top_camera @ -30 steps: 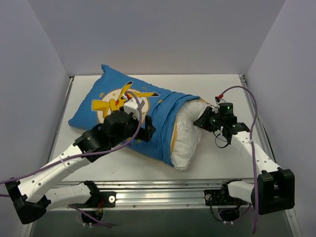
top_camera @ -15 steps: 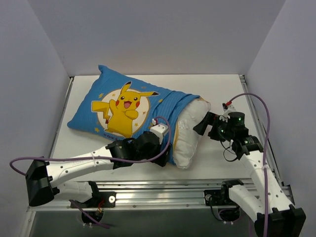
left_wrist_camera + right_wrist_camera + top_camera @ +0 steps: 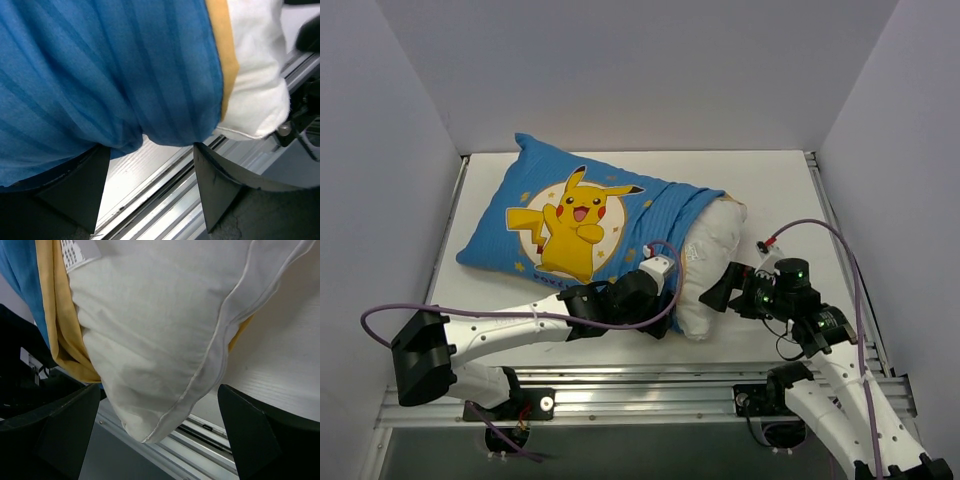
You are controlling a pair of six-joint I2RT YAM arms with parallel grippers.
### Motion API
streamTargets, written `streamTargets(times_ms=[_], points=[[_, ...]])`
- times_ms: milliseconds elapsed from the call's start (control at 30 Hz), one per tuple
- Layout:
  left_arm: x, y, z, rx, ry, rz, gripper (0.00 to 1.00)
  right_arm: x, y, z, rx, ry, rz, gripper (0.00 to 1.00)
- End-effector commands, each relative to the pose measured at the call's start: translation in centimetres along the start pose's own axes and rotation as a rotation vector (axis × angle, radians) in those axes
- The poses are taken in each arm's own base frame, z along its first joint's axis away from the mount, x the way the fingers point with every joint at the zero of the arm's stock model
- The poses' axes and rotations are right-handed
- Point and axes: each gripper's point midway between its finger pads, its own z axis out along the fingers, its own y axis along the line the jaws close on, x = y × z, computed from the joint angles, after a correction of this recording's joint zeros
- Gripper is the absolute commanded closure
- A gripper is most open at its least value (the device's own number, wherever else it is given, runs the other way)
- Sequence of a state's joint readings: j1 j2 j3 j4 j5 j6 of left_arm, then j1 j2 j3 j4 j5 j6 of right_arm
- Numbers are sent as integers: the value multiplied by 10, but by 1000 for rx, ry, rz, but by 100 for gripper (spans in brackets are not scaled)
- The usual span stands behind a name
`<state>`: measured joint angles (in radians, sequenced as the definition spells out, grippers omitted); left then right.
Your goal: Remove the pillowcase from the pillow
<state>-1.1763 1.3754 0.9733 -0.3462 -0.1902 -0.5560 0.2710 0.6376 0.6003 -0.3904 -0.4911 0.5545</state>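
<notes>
Stretching low, left fingers (image 3: 220,185) straddle pillowcase (image 3: 100,75) edge; right fingers (image 3: 255,440) flank pillow (image 3: 150,340).

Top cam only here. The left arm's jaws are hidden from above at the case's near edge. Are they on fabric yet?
Observer: No. The left wrist view shows the left gripper open, with the pillowcase edge sagging between the jaws, unpinched.
Operator: Right one? It looks close to the pillow.
Observer: The right gripper is open wide, with the bare corner of the pillow between the jaws and nothing clamped.
Operator: Does the case cover that corner at all?
Observer: No. The yellow lining at the case's mouth stops short of it, beside the sewn tag.
</notes>
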Motion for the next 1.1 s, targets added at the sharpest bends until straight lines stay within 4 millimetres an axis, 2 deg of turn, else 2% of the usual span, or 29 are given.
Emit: streamTargets(times_ms=[0,200,400,567,667,700,767,800,900,1067], points=[[-29,-34,-5,131,-76,-59,24,15,4,5,-26,28,47,1],[-33,-34,-12,135,-96,-72,21,26,1,18,-52,53,65,0],[-35,-30,-11,105,-99,-80,21,29,11,35,-111,94,74,1],[-40,-38,-8,129,-107,-105,21,32,21,45,-151,118,77,5],[-40,-37,-4,123,-111,-108,21,35,13,54,-126,121,95,25],[-39,-36,-2,112,-109,-105,21,34,14,54,-129,119,101,40],[-38,-35,2,102,-101,-103,22,30,17,55,-138,102,103,58],[-38,-35,4,100,-102,-106,22,26,21,55,-149,90,102,74],[-37,-33,9,86,-102,-116,24,18,26,52,-151,71,92,98],[-34,-33,18,74,-92,-117,32,12,32,47,-145,71,76,100]])
